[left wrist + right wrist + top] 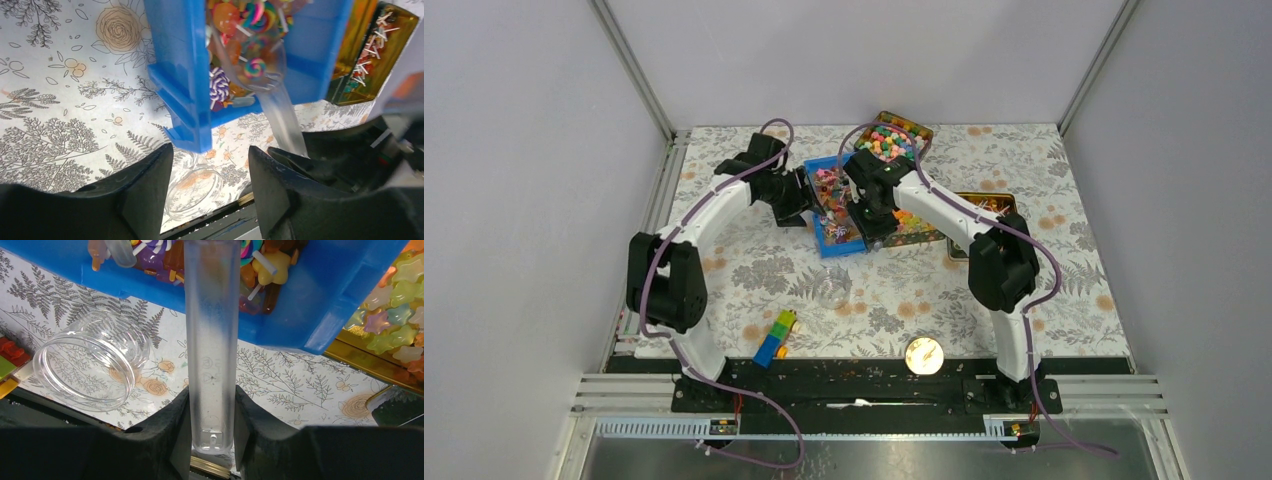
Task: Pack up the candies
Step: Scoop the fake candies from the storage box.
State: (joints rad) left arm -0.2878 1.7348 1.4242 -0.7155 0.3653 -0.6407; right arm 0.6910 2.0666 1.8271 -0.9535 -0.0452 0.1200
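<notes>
Floral-print table, grey walls on three sides.

Near edge: we note a round gold lid and, to its left, a short stack of coloured blocks. Just beyond these a clear jar stands upright, its mouth facing up.

Mid-table: a blue bin sits between the two arms. The candies are heaped inside it, small mixed sweets, some swirled and on white sticks.

Left gripper: the jaws stand apart and grip nothing. The bin's near corner sits just ahead of the gap, and we see it touching neither finger. The candies lie past that corner, behind the blue wall, beyond the fingertips.

Right gripper: the jaws are clenched on the handle of a clear plastic scoop. The handle runs forward over the bin's rim. Its bowl rests among the candies with one swirled sweet in it, so the candies lie at the handle's far end, well ahead of the jaws.

Far side: a gold tin stands to the right of the bin, with star-shaped sweets in it. At the far edge a second tin holds round pastel balls.
</notes>
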